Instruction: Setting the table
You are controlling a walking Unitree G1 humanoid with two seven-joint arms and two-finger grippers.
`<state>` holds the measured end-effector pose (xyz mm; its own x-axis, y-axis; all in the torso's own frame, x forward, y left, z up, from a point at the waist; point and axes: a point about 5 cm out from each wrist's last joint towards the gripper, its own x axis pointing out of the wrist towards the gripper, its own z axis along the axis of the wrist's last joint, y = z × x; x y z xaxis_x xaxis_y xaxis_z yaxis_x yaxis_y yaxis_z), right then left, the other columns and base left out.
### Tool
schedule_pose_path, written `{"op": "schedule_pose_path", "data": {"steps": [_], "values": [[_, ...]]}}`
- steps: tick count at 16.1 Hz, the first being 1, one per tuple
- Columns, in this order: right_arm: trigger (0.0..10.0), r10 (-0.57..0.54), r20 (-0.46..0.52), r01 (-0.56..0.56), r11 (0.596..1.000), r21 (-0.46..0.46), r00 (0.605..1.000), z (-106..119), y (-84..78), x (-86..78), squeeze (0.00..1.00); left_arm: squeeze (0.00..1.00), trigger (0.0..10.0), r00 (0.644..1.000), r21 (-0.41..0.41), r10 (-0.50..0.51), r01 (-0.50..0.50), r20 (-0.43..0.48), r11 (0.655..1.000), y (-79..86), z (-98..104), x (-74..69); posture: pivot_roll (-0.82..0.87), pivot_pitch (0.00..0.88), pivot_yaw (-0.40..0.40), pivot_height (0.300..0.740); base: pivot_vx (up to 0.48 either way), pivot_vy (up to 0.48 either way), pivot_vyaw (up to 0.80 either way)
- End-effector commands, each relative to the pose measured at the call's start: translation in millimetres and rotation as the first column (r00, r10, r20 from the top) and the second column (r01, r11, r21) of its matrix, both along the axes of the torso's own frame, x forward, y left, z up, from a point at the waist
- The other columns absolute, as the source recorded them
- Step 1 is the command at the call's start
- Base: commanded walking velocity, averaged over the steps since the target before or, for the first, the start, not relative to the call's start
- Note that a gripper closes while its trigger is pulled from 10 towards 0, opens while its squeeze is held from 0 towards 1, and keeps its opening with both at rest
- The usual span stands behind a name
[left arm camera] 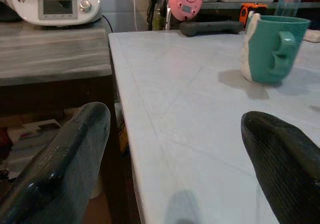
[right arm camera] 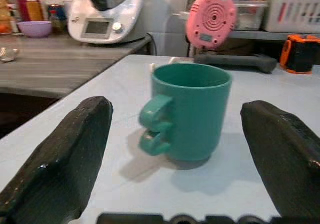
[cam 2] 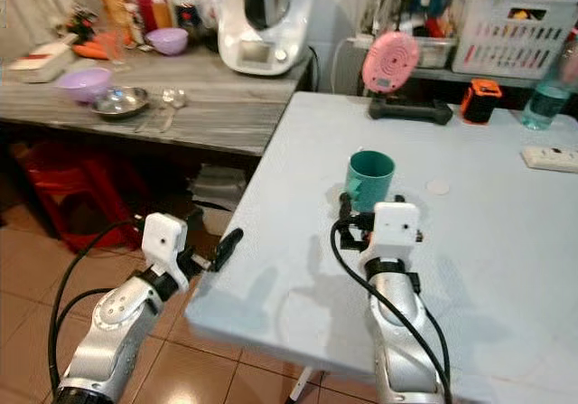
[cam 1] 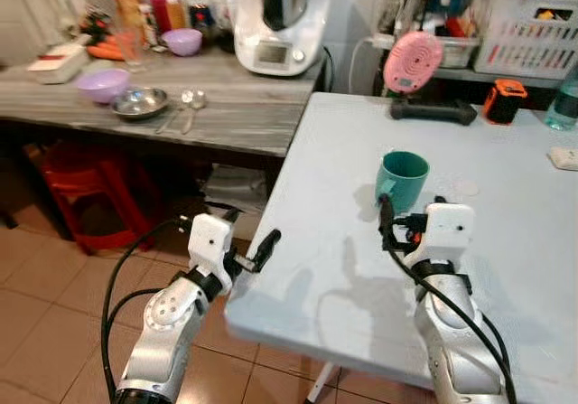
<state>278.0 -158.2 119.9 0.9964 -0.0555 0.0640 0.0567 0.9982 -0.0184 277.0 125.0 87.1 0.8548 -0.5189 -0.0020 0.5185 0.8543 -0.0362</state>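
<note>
Right gripper (right arm camera: 175, 134) spread wide, teal mug (right arm camera: 191, 111) upright just ahead between its fingers. Likely rigid, glazed, slippery: clamp the body, not the handle. Left gripper (left arm camera: 175, 149) released at the white table (cam 1: 506, 241) edge.

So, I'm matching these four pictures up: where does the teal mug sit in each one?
Left eye view: teal mug centre-right, just beyond the right gripper.
Right eye view: centre.
Left wrist view: upper right.
Right wrist view: centre, between the fingers.
Shared landmark: pink round device behind it.
</note>
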Motion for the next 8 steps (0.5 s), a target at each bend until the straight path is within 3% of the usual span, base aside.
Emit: {"op": "schedule_pose_path", "data": {"steps": [1, 4, 8], "values": [[10.0, 0.001, -0.005, -0.001, 1.000, 0.002, 1.000, -1, 0.5, 1.5, 0.00, 0.00, 10.0, 1.000, 0.003, -0.016, 0.016, 0.016, 1.000, 2.0, 3, -0.7, -0.04, 0.000, 0.030, 0.740, 0.000, 0.000, 0.00], [10.0, -0.005, -0.012, 0.005, 1.000, 0.005, 1.000, -1, 0.0, 5.5, 0.00, 0.00, 10.0, 0.992, -0.007, -0.122, 0.123, 0.020, 0.992, -2.6, 3, -10.6, -0.03, 0.000, 0.028, 0.740, 0.000, 0.000, 0.00], [10.0, 0.009, -0.114, -0.009, 1.000, 0.006, 0.993, -9, 11.9, 22.3, 0.00, 0.00, 10.0, 0.980, -0.003, -0.197, 0.197, 0.000, 0.980, -3.8, -2, -19.8, -0.03, 0.000, 0.028, 0.740, 0.000, 0.000, 0.00]]}}
